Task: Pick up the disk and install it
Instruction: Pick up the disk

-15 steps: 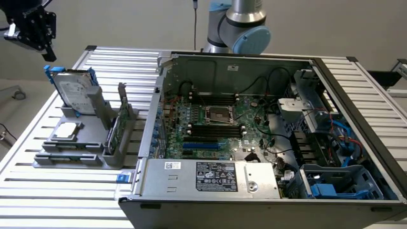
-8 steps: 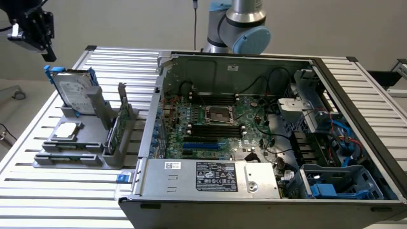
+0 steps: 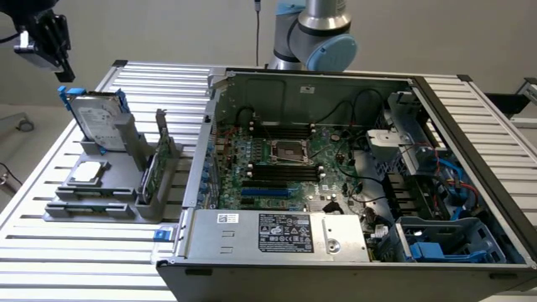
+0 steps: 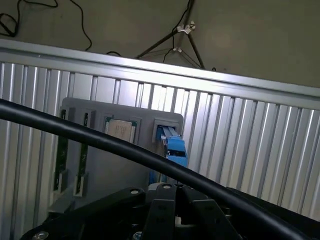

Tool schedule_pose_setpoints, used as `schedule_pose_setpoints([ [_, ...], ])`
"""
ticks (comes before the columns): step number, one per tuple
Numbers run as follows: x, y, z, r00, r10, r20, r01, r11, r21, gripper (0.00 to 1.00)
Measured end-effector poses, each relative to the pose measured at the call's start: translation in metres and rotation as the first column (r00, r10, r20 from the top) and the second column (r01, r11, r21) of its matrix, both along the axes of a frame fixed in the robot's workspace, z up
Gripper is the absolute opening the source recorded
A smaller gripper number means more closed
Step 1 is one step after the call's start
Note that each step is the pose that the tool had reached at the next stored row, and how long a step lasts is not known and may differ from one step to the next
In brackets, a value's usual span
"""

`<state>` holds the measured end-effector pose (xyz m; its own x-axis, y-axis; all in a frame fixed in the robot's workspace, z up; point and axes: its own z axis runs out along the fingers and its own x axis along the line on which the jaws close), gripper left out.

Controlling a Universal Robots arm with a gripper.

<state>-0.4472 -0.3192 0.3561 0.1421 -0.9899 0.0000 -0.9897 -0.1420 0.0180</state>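
Note:
The disk (image 3: 95, 119) is a silver-grey drive with a white label and blue side rails. It stands upright in a grey holder (image 3: 88, 207) on the slatted table, on the exterior view's left. My gripper (image 3: 62, 72) hangs in the air above and slightly left of the disk, apart from it. In the wrist view the disk (image 4: 173, 148) shows edge-on by its blue rail, straight beyond my gripper (image 4: 176, 194). The jaws stand close together with nothing between them.
The holder also carries a small silver chip (image 3: 88, 171) and a green circuit card (image 3: 152, 168) standing on edge. An open computer case (image 3: 353, 82) takes up the middle and right, with a blue drive bay (image 3: 436, 246) at its front corner. A black cable (image 4: 100, 134) crosses the wrist view.

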Motion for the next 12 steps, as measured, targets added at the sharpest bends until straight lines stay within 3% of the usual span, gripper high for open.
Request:
schedule_pose_setpoints([
  [3,0.0,0.0,-0.0011,1.0,0.0,0.0014,0.0,1.0,0.0,0.24],
  [4,0.0,-0.0001,-0.0022,1.0,0.0,0.0027,0.0,1.0,-0.0002,0.36],
  [8,0.0,0.0,-0.0089,0.9999,0.0,0.0107,0.0,1.0,-0.0001,0.48],
  [9,0.0,0.0,-0.0107,0.9999,0.0,0.0119,0.0,1.0,-0.0001,0.48],
  [10,0.0,0.0,-0.0125,0.9999,0.0,0.0127,0.0,1.0,-0.0001,0.54],
  [12,0.0,0.0,-0.0162,0.9999,0.0,0.0133,0.0,1.0,-0.0001,0.54],
])
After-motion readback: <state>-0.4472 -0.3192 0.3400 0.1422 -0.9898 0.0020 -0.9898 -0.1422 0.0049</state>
